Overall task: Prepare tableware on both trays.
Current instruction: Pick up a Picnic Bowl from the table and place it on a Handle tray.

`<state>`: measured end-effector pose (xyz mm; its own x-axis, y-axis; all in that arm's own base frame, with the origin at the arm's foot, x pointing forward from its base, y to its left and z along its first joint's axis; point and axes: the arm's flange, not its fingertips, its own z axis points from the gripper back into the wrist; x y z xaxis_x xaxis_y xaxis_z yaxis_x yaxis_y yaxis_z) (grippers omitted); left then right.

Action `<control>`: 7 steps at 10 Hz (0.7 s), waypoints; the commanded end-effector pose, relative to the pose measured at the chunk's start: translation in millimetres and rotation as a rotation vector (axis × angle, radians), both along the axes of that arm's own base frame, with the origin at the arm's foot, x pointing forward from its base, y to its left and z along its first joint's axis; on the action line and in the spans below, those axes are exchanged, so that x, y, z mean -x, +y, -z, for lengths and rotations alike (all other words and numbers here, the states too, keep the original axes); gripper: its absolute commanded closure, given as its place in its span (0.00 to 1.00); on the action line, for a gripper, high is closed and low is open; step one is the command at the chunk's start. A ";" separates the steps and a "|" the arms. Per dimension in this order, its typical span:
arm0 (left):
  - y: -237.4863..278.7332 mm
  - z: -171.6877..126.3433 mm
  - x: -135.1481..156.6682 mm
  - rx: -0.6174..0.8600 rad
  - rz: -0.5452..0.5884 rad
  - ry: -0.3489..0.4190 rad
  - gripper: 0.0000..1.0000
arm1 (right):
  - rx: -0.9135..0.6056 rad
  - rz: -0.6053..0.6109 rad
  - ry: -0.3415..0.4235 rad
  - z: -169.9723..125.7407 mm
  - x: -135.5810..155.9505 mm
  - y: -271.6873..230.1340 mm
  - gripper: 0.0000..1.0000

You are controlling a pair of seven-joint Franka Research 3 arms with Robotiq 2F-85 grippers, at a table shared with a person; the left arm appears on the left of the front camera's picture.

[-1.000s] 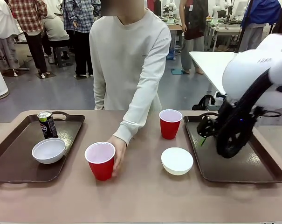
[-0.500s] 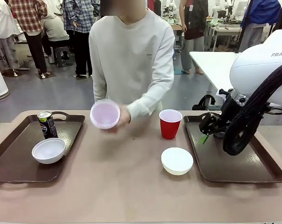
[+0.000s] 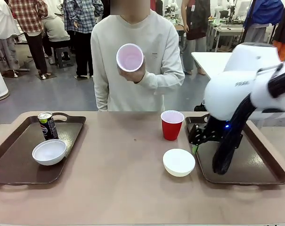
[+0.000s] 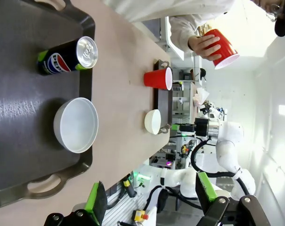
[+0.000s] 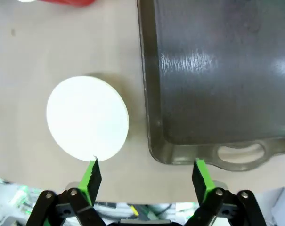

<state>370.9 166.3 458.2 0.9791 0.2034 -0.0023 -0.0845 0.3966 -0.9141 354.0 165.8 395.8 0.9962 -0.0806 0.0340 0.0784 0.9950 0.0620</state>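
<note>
In the front view, the middle of the right tray point(image 3: 269, 175) is covered by the right arm point(image 3: 236, 92). Along the top edge of the right wrist view, the red cup point(image 5: 62, 2) is cut off to a sliver.

White glossy R arm point(image 3: 246, 80): bulbous rounded shells, grey lettering on side, only partly legible. Thick black ribbed cable sleeve point(image 3: 229, 141) runs along the wrist. Small blue LED point(image 3: 226, 126) on the black wrist block. Black two-finger R gripper point(image 5: 147, 172): linked fingers, bright green pads point(image 5: 91, 174), round pivot pins at knuckles. Black two-finger L gripper point(image 4: 149, 195): same build, green pads too. Person wears a cream long-sleeve round-neck sweatshirt point(image 3: 133, 89), plain, loose fit.
</note>
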 end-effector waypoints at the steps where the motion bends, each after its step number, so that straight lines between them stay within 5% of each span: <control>1: 1.4 -1.4 0.7 0.006 0.004 -0.005 0.00 | 0.037 0.034 0.025 16.0 -29.8 18.4 0.00; 5: 1.4 -1.4 0.7 0.006 0.004 -0.005 0.00 | 0.047 -0.009 0.021 48.9 -49.0 37.3 0.00; 7: 1.4 -1.4 0.7 0.006 0.004 -0.005 0.00 | 0.030 -0.044 -0.016 34.3 -35.6 33.8 0.00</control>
